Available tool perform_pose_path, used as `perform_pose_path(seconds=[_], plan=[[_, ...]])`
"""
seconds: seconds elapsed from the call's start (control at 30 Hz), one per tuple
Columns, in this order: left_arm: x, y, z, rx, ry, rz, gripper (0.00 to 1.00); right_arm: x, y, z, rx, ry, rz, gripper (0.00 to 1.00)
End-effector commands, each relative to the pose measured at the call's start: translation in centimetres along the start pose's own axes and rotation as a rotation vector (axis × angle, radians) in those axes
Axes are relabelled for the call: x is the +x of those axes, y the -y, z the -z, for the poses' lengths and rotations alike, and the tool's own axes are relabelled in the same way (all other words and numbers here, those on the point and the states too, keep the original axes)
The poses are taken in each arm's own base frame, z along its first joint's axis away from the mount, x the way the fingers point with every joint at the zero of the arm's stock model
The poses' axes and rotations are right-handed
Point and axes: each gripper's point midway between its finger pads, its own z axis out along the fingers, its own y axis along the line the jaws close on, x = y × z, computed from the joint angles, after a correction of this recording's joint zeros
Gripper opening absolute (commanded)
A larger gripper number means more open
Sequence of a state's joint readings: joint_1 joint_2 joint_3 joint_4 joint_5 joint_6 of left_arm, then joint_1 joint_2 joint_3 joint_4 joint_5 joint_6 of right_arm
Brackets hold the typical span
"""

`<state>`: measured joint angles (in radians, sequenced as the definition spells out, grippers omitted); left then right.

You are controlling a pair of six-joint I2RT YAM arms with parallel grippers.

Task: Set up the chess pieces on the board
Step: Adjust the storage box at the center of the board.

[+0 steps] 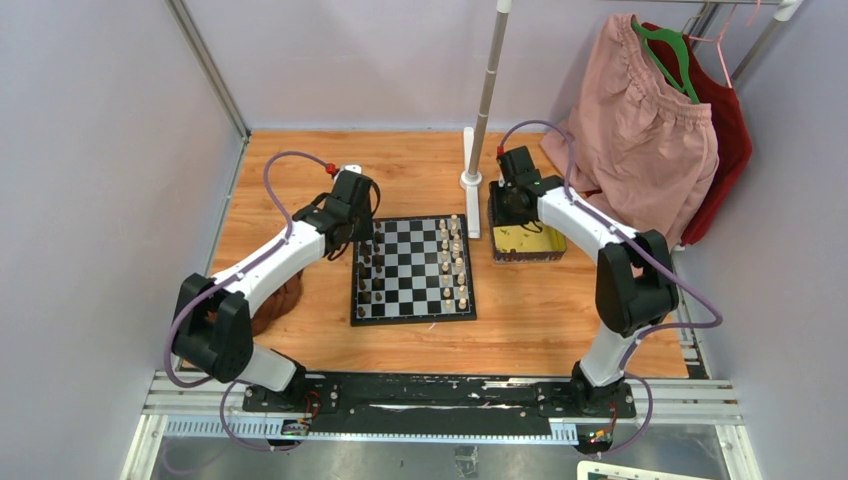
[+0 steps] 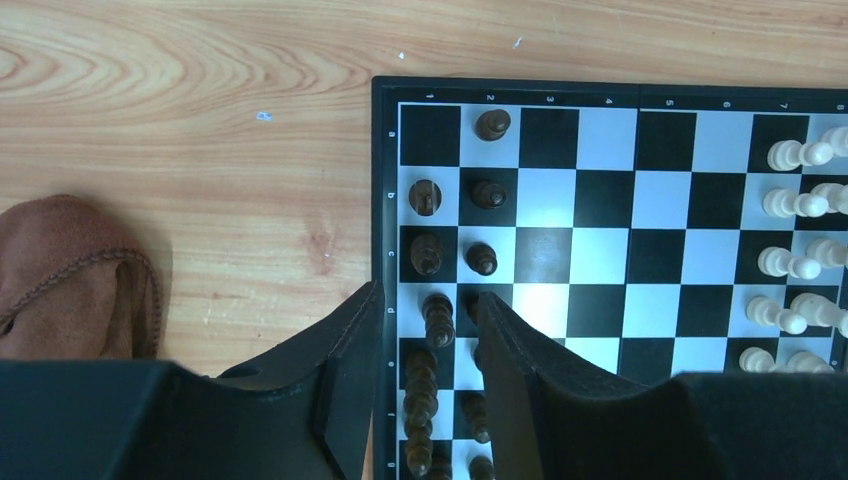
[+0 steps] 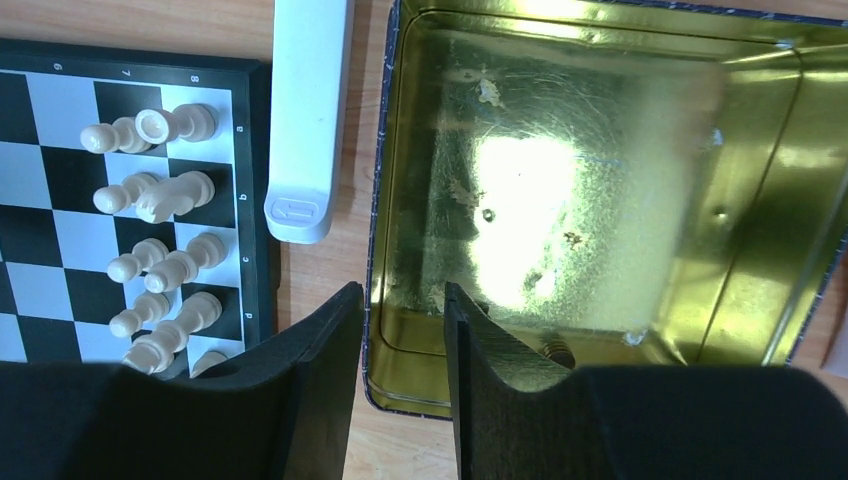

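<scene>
— Left gripper [image 2: 428,295] check?
— Hanging spread, straddling one dark piece [image 2: 437,320] without touching, with board [image 2: 385,200] stretching ahead and rightward.
— Right gripper [image 3: 402,290] check?
— Hanging spread across gold tin's [image 3: 385,150] near wall, with cream pieces [image 3: 165,195] standing leftward of fingers [image 3: 320,380].

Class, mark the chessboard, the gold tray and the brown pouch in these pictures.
board [image 1: 415,272]: top external view, on its bare middle squares.
gold tray [image 3: 600,170]: right wrist view, on its shiny inner floor.
brown pouch [image 2: 70,275]: left wrist view, on its leather top.
</scene>
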<state>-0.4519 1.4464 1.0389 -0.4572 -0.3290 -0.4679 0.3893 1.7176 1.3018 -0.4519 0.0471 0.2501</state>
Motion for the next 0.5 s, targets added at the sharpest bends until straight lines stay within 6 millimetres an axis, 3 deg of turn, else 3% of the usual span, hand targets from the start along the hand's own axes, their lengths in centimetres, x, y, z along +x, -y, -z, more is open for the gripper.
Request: perform_pose_path(seconds=[0.0,0.37,0.47], plan=[[-1.1,-0.2,1.0,0.008,0.028,0.033,0.45,0.0,-1.1,-0.5,-0.060,-0.038,0.026,0.40],[-0.9,-0.4,1.3,0.007,0.026,0.029,0.45,1.0,-2.0,-2.8,-0.063,-0.098,0.042,0.41],[-0.7,-0.5,1.3,0.006,0.021,0.024,0.45,1.4,-1.9,-3.6,-0.050,-0.119,0.034,0.34]])
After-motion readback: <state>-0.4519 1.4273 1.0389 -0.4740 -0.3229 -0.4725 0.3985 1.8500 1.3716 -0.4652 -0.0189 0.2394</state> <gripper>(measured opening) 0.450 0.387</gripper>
